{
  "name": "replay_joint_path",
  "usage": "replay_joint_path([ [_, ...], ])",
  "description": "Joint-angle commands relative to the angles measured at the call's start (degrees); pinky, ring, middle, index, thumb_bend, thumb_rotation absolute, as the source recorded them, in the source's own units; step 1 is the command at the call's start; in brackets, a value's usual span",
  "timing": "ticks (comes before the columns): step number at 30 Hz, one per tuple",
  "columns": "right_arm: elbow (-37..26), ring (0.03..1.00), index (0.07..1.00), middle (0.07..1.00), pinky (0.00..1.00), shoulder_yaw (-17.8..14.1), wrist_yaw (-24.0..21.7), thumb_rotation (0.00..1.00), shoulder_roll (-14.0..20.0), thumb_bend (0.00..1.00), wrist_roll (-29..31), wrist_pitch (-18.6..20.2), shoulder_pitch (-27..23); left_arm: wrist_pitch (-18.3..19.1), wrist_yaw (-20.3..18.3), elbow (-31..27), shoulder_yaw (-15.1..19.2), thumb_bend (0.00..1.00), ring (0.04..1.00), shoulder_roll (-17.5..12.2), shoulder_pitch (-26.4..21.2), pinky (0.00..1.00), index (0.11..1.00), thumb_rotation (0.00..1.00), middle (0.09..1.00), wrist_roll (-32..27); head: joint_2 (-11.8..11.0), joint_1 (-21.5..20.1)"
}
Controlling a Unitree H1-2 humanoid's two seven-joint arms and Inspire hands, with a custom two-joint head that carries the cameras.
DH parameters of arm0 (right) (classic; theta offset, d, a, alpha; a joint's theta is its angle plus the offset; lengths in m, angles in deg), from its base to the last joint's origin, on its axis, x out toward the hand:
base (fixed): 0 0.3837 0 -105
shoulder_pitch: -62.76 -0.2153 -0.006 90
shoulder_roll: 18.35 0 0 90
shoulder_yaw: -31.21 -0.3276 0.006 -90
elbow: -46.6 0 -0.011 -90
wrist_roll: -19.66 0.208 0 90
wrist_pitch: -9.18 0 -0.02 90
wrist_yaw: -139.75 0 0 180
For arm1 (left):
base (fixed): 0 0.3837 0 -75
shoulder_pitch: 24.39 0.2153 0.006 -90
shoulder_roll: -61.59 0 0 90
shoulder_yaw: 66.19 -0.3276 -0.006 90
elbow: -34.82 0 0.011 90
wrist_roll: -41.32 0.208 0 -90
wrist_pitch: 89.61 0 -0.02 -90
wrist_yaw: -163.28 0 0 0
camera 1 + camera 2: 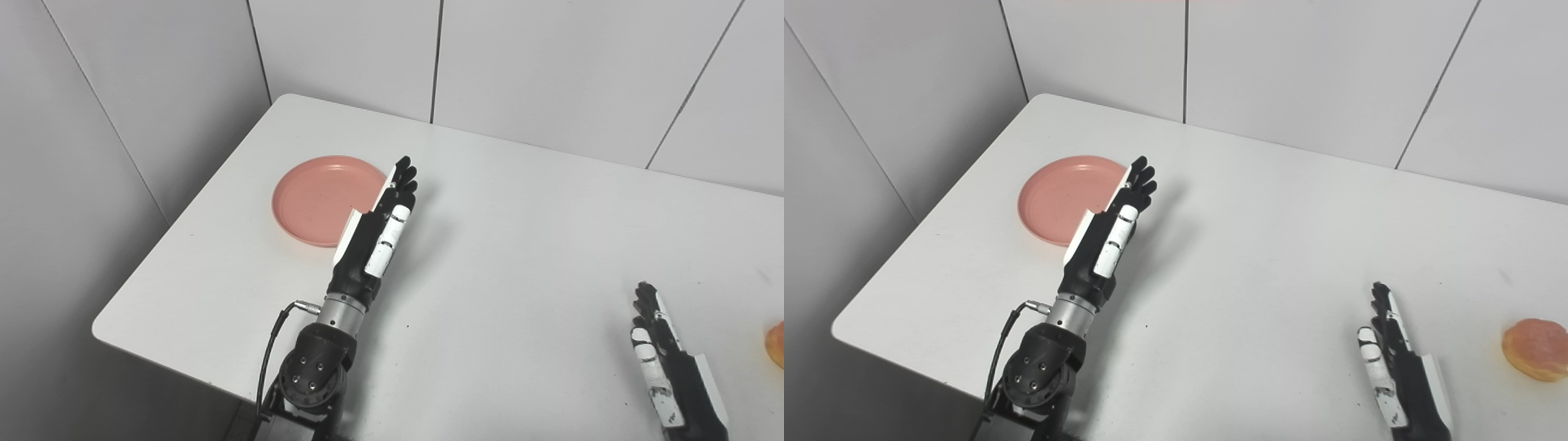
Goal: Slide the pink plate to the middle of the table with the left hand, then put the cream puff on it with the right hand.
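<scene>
The pink plate lies flat on the white table near its far left side. My left hand is open and empty, fingers straight and pointing away, raised over the plate's right edge and hiding part of the rim. The cream puff, round and orange-pink, sits at the table's right side; the left eye view shows only its edge. My right hand is open and empty, low near the front edge, to the left of the puff and apart from it.
White panel walls stand close behind the table and along its left side. The table's left edge and rounded near-left corner lie close to my left arm. A black cable loops from the left wrist.
</scene>
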Motion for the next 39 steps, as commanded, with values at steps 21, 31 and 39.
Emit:
replay_joint_path([
  [21, 1.11, 0.995, 0.978, 0.985, 1.0, -0.19, -0.24, 1.0, 0.19, 0.14, 0.43, 0.46, 0.17, 5.28, 2.77, -1.97, 12.62, 0.47, 0.941, -6.72, -10.81, 0.95, 0.939, 1.0, 0.945, -10.91, 0.51, 0.71],
  [31, 0.86, 0.998, 0.982, 0.99, 1.0, -0.19, -0.32, 1.0, 0.3, 0.13, 0.31, 0.87, 0.12, 6.36, 3.82, 1.58, 18.22, 0.46, 0.926, -10.47, -13.6, 0.95, 0.922, 1.0, 0.931, -16.08, 0.69, 0.99],
  [39, 0.96, 1.0, 0.985, 0.989, 1.0, -0.25, -0.47, 1.0, 0.43, 0.13, 0.68, 0.51, 0.04, 6.12, 3.84, 4.25, 20.6, 0.45, 0.911, -12.86, -15.02, 0.94, 0.911, 1.0, 0.917, -19.01, 0.95, 1.23],
])
